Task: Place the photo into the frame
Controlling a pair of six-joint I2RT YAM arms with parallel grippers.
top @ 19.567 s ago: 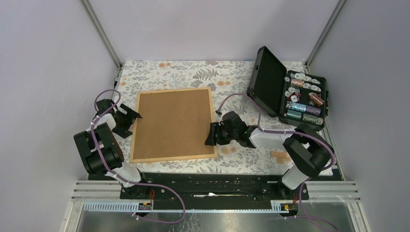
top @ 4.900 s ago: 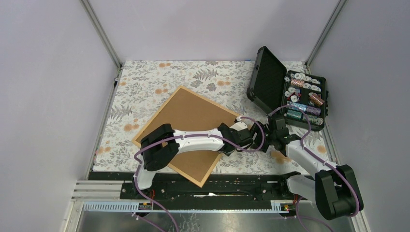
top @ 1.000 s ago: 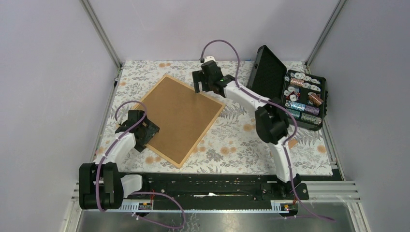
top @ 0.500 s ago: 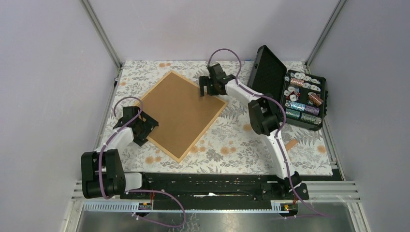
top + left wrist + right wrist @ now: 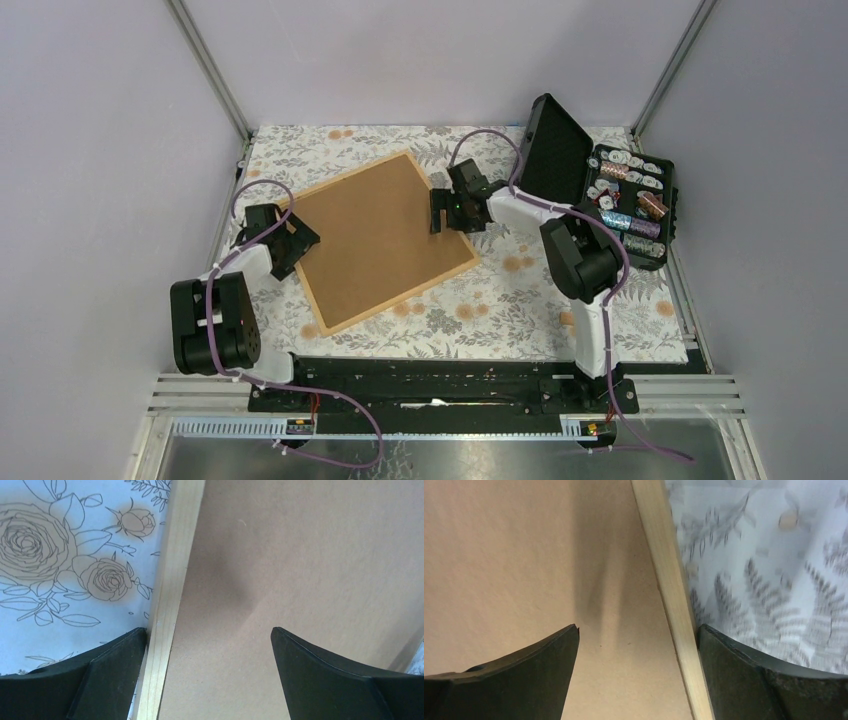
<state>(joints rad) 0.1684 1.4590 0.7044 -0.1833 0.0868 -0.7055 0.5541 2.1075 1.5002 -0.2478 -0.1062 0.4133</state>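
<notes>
Left jaws spread wide, and the frame [image 5: 401, 297] sits right under them, back side up on the floral tabletop [image 5: 500, 300]. In the left wrist view its pale wood moulding [image 5: 170, 595] runs just inside one finger [image 5: 100, 680], and the brown backing board [image 5: 300, 555] fills the rest of the gap across to the other.

Over to the right jaws, also wide, gripping nothing. The moulding [image 5: 669, 590] passes between them, close against the finger [image 5: 744, 680] on the tabletop side, with board [image 5: 514, 555] stretching to the opposite one.

From above, the frame lies skewed between the two sets of jaws, one on each of two opposite edges. Beyond the right jaws stands an open black case [image 5: 555, 165] holding glittery rolls [image 5: 625, 205], any lettering too small to read.
</notes>
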